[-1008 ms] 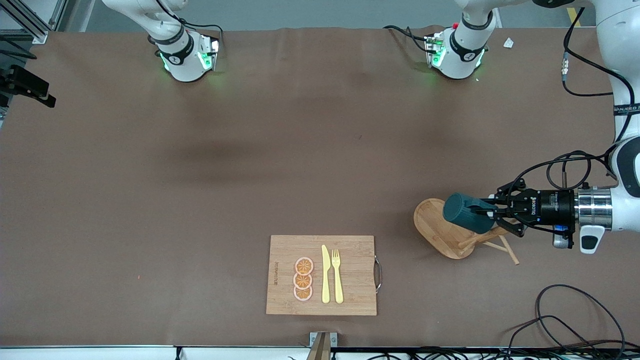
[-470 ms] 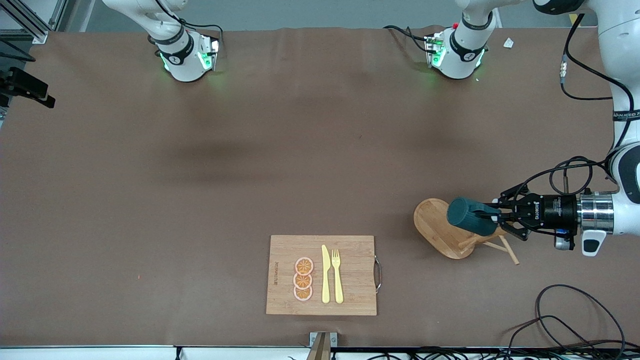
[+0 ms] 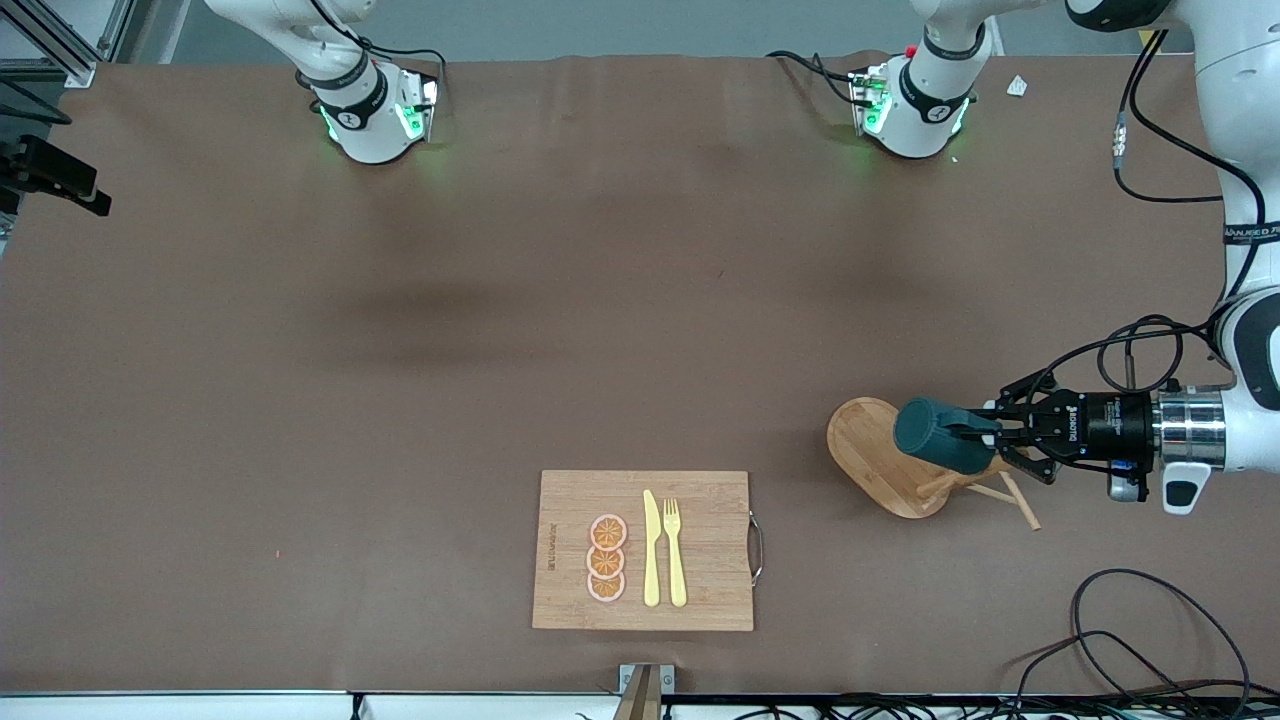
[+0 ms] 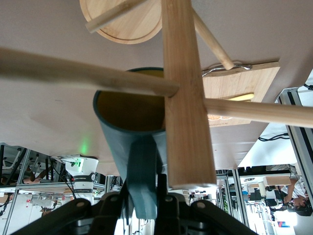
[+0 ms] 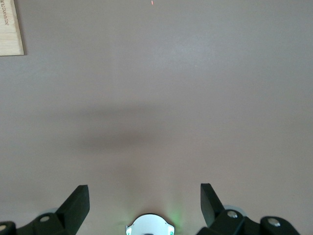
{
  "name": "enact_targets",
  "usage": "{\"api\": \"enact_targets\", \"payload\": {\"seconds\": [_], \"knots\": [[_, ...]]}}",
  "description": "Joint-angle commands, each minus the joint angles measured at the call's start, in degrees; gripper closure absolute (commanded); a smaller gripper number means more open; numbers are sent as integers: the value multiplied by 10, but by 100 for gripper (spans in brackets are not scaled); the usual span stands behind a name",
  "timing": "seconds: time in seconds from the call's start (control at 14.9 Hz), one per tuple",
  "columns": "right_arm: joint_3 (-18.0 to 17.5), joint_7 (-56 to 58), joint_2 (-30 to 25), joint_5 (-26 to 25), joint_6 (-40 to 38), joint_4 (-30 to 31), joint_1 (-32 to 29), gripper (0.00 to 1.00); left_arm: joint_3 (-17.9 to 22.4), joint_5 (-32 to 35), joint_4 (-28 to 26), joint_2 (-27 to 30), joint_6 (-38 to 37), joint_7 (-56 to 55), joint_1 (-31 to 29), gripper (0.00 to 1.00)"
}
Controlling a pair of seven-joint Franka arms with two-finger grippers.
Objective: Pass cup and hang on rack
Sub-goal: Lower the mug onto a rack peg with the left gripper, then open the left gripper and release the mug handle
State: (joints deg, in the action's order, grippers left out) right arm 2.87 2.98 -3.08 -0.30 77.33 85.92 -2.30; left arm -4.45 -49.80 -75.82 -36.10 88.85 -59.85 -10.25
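Currently the cup [image 3: 940, 435] is being held sideways by the left gripper [image 3: 985, 437] at the lower right of the front frame, over the rack [image 3: 885, 462], toward the left arm's end of the table [image 3: 500, 330]. The fingers are being kept nearly closed, pinched on the cup's handle; in the left wrist view the teal handle is being gripped between the dark fingers [image 4: 168, 205] at the bottom of that frame, with the yellowish inside of the cup facing the rack's post [image 4: 183, 93]. A peg [image 4: 83, 71] is being seen crossing the upper part of the cup's mouth, its tip at the post; whether the cup is being touched by it cannot be told. The rack's oval base [image 4: 124, 22] is being shown at the top of that frame.

The right gripper [image 5: 144, 203] is being seen at the left edge of the front view; in the right wrist view its fingers [image 5: 78, 203] are being held wide apart with nothing between them, over bare table, and that arm is waiting.

A cutting board [image 3: 645, 550] is being shown at the lower centre of the front frame, with orange slices [image 3: 606, 558], a yellow knife [image 3: 651, 550] and a yellow fork [image 3: 675, 550] lying on it. Loose cables [image 3: 1150, 640] are lying at the lower right corner.
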Motion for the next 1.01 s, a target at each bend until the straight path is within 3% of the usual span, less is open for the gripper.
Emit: {"api": "enact_targets", "payload": {"seconds": [0.0, 0.07, 0.13, 0.6, 0.94], "knots": [[-10, 10, -13, 9, 1, 13, -15, 0, 0, -13, 7, -3, 4, -2, -2, 34], [-10, 11, -13, 9, 1, 13, -15, 0, 0, -13, 7, -2, 4, -4, -2, 10], [-10, 11, -13, 9, 1, 13, -15, 0, 0, -13, 8, 1, 4, -5, -1, 0], [-10, 12, -13, 9, 1, 13, -15, 0, -6, -2, 10, 47, 4, -7, 13, 0], [-10, 12, -13, 8, 3, 13, -15, 0, -7, 118, 10, 122, 4, -2, 65, 0]]}}
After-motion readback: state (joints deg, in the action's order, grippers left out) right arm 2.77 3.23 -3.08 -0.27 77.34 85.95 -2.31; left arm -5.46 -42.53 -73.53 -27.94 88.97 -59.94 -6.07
